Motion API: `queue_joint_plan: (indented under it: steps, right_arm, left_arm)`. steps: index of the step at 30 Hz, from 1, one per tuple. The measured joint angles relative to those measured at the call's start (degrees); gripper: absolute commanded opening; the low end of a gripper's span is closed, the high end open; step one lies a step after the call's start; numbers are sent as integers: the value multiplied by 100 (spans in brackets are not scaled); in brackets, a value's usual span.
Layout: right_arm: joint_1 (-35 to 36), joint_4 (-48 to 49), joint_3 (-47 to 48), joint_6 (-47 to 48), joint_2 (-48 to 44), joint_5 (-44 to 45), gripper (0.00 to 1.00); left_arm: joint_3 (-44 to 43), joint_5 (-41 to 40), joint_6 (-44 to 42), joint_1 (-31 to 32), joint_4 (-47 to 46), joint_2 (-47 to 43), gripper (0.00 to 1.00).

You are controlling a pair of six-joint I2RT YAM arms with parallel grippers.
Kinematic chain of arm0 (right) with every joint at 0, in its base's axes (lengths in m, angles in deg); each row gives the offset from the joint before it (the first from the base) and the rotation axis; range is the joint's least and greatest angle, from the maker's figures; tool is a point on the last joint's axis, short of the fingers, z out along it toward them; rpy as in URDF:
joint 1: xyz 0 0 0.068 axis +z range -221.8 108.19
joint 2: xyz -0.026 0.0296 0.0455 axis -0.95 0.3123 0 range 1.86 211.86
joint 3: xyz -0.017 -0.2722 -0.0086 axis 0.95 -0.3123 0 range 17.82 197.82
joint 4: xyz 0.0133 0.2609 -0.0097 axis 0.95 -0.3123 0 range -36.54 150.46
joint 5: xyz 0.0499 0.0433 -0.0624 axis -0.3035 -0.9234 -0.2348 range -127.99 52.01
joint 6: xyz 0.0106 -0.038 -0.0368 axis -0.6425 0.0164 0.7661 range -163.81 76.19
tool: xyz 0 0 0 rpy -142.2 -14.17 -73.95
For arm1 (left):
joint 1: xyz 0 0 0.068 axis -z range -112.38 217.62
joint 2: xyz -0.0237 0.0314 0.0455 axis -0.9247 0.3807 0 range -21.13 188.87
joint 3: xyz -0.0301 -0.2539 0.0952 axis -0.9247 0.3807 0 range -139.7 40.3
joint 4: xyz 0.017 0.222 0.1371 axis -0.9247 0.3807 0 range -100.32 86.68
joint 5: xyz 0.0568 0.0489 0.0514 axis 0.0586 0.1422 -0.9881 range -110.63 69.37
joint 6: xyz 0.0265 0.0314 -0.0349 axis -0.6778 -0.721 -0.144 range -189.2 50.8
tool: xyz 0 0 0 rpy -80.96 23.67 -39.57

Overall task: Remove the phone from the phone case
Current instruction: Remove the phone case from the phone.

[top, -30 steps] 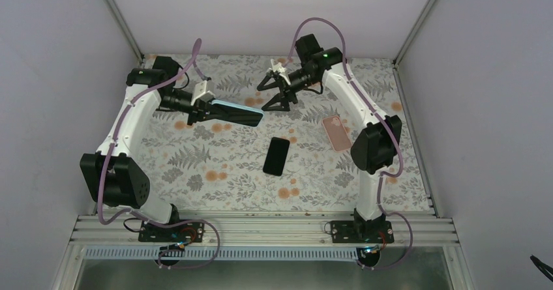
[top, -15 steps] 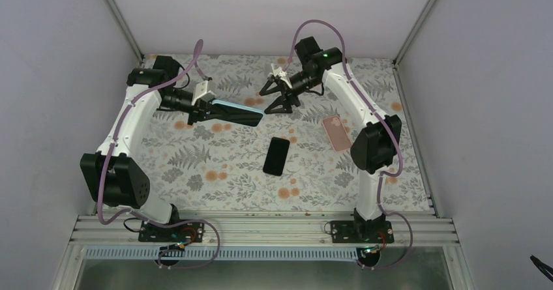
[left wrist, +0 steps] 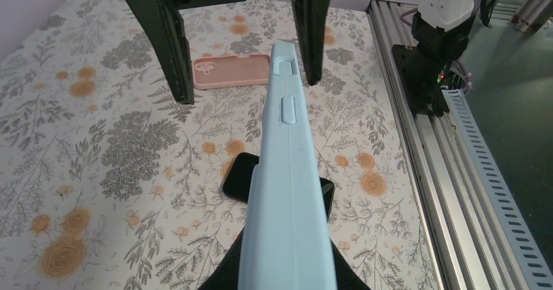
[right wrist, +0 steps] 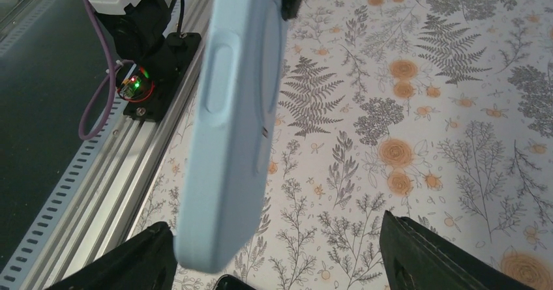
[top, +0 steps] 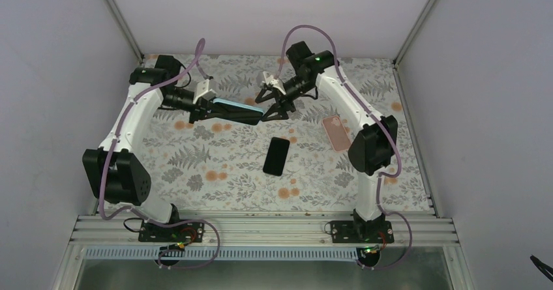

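This is a lab test cell, with plain walls, an aluminium rail and a floral-print table.

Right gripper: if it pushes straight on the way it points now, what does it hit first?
Most likely the free end of the blue phone case, held up by the left gripper; it sits between the open jaws of the right gripper. Depth is unclear.

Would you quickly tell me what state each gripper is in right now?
Left gripper: shut on the blue phone case, held in the air.
Right gripper: open, straddling the case's free end without gripping it.
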Motion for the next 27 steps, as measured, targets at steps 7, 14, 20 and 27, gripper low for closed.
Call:
queue_joint_plan:
  steps: [7,14,20,27]
  right_arm:
    - [42,0,2,-7,0,72,78]
    - [31,0,2,-2,0,136,76]
    - [-13,0,2,-2,0,164,75]
    - [-118,-17,26,-2,0,227,74]
  left_arm:
    - [0,0,-15,0,-7,87,2]
    - [0,-33,-46,-2,11,87,2]
    - [0,-85,-109,-2,39,72,2]
    - [9,-116,-173,-2,81,28,2]
